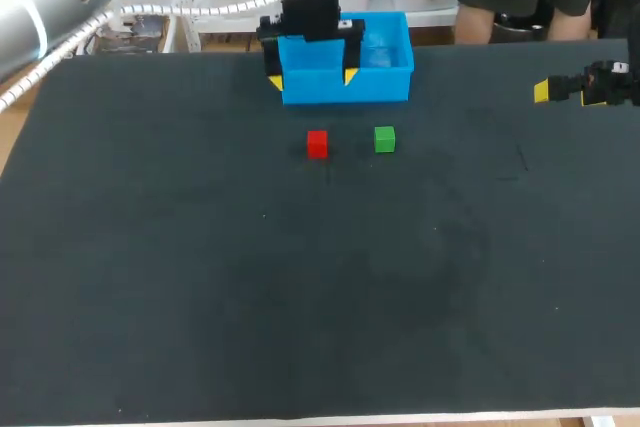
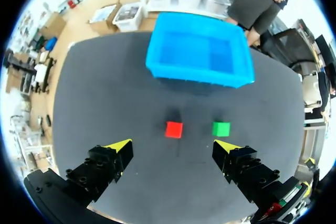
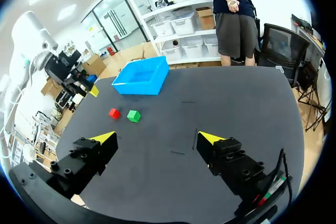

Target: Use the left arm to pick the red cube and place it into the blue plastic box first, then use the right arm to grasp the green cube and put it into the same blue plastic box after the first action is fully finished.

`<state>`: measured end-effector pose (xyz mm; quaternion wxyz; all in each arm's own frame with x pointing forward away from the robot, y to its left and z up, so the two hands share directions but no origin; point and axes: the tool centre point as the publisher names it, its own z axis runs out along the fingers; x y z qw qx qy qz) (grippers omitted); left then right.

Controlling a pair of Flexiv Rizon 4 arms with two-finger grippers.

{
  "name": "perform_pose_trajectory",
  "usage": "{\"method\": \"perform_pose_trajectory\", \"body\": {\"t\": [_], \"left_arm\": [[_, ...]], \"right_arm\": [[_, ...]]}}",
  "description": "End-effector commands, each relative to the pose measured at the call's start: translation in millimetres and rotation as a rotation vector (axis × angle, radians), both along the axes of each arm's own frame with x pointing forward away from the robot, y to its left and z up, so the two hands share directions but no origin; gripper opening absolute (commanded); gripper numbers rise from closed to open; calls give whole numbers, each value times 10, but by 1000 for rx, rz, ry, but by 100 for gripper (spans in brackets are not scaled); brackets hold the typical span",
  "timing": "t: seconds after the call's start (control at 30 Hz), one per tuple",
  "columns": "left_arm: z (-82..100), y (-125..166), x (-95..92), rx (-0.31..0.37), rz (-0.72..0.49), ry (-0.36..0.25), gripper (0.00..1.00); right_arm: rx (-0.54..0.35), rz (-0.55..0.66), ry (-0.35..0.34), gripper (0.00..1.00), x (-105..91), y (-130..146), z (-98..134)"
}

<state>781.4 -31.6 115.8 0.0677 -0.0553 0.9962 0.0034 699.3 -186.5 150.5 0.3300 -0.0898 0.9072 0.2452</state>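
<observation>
Left end effector [image 2: 173, 147]: spread wide, empty, hovering just short of red cube [image 2: 174, 129]. Advised: descend centred, straddling it squarely, sparing green cube [image 2: 221, 128] beside red cube.

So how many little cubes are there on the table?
2. The red cube sits in front of the blue box, and the green cube sits beside the red one, not touching it. The box looks empty inside, so none seem hidden.

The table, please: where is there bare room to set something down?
Everything nearer than the red cube and green cube is bare table, and both flanks too. Crowded only around the blue plastic box, where the left gripper hangs.
</observation>
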Motion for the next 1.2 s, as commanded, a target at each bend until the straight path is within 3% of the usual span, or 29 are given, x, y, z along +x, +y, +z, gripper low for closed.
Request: {"method": "perform_pose_trajectory", "body": {"t": [0.03,0.27,0.53,1.2], "left_arm": [[-176,31,3,-41,4,-27,100],[-440,60,18,-60,14,-55,100],[-711,4,-46,-10,-79,-49,100],[-1053,21,-73,15,-98,-47,100]], "right_arm": [[-1,-1,0,100,2,5,-2],[-1,-1,0,100,2,5,-2],[-1,-1,0,100,2,5,-2],[-1,-1,0,100,2,5,-2]]}}
